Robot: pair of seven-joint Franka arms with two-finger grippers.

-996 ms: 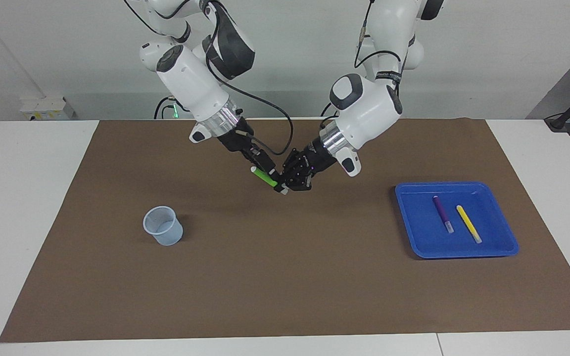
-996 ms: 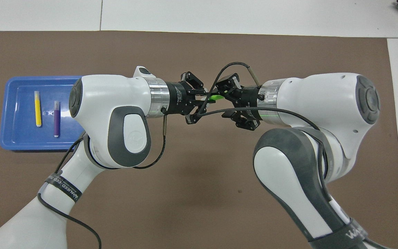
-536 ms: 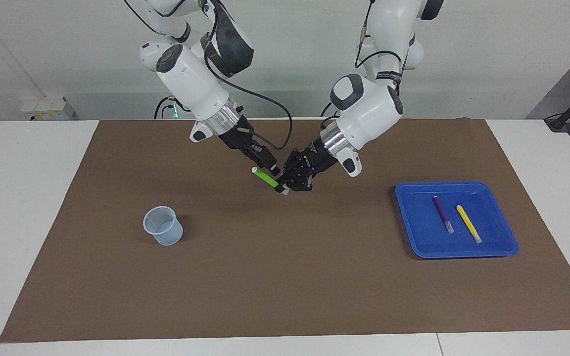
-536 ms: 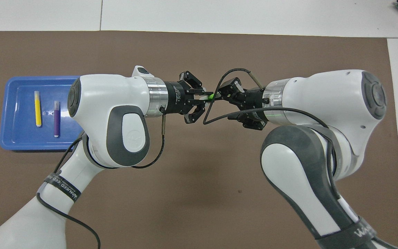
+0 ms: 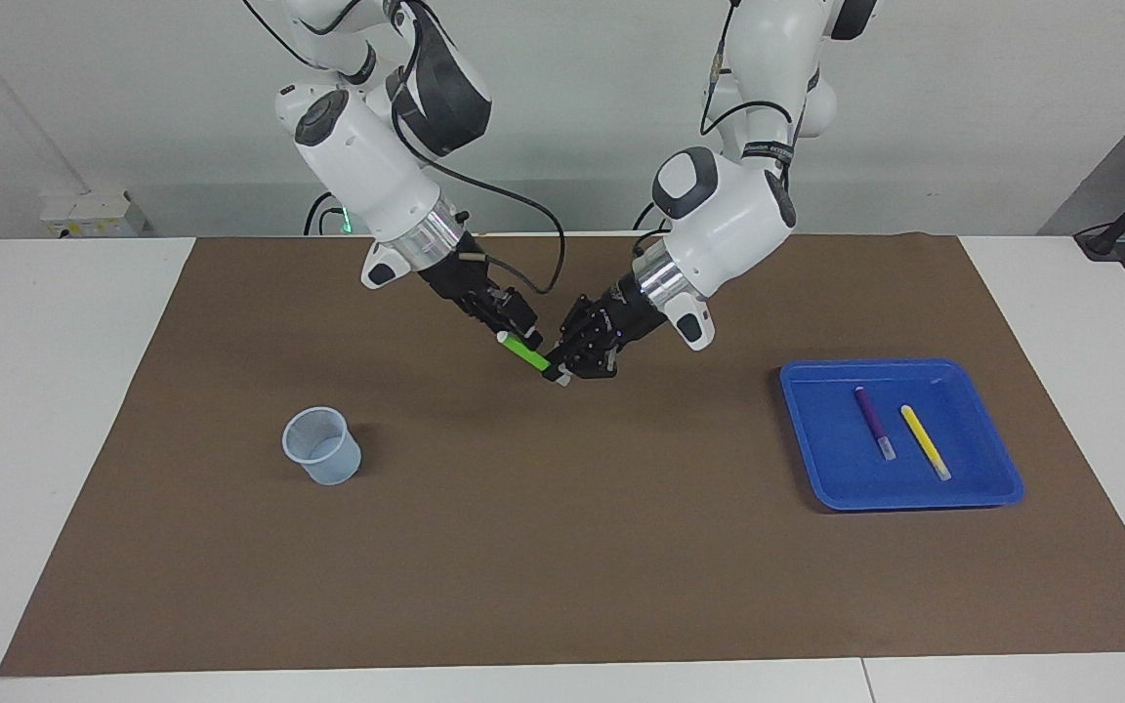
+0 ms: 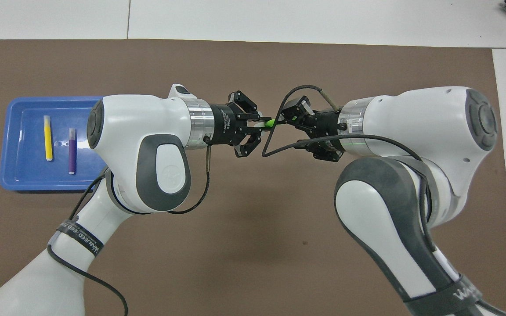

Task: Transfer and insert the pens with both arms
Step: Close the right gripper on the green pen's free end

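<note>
Green pen held in air over mid-mat, tilted, green end toward the right arm: a handover pose. Left gripper pinches its lower end. Right gripper sits at the upper end, jaws apparently spread, not gripping; contact unclear. Purple pen and yellow pen lie in the blue tray. The cup, likely the target, stands toward the right arm's end.

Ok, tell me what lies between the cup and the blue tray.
Only bare brown mat lies between the cup and the blue tray, per the facing view. The left gripper holds the green pen above the mat, right gripper beside it.
</note>
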